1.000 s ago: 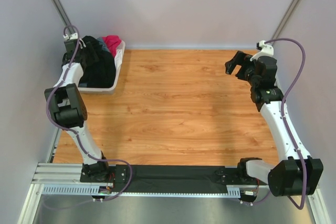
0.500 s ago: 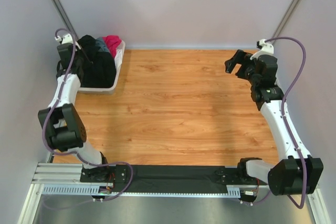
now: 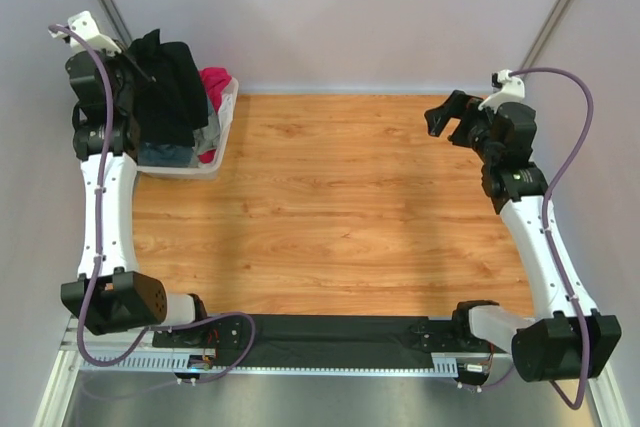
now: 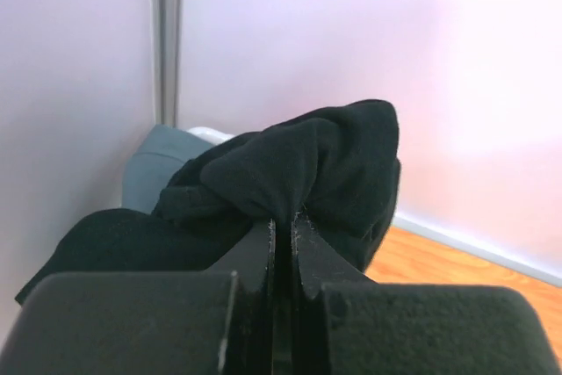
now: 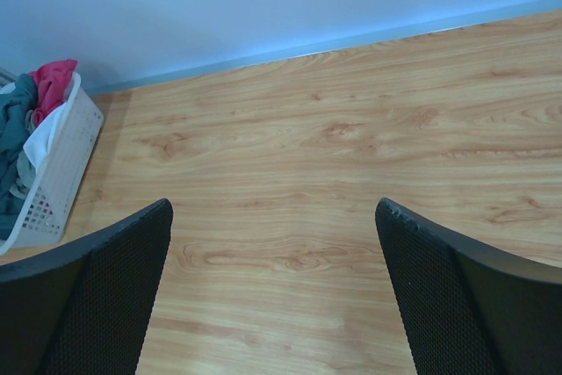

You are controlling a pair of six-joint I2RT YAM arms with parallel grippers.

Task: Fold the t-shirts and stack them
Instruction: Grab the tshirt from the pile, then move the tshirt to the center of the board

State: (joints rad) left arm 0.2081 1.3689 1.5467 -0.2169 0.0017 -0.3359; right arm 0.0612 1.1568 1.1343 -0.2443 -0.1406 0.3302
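Your left gripper [image 4: 281, 219] clamped on black t-shirt [image 4: 307, 151], cloth hanging lengthwise from it over basket [image 5: 54, 173]; right gripper [image 5: 272, 210] wide open, empty, well apart from basket; left arm nearer

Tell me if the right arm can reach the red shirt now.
Probably not: the red shirt sits in the basket across the table from the open right gripper, and the black shirt held by the left gripper hangs over the basket.

Even, bright overhead light is seen; soft shadows are cast on the surface [image 3: 330, 217]. In the left wrist view the wall [image 4: 500, 32] is overexposed and the near fingers [image 4: 250, 305] are blurred.
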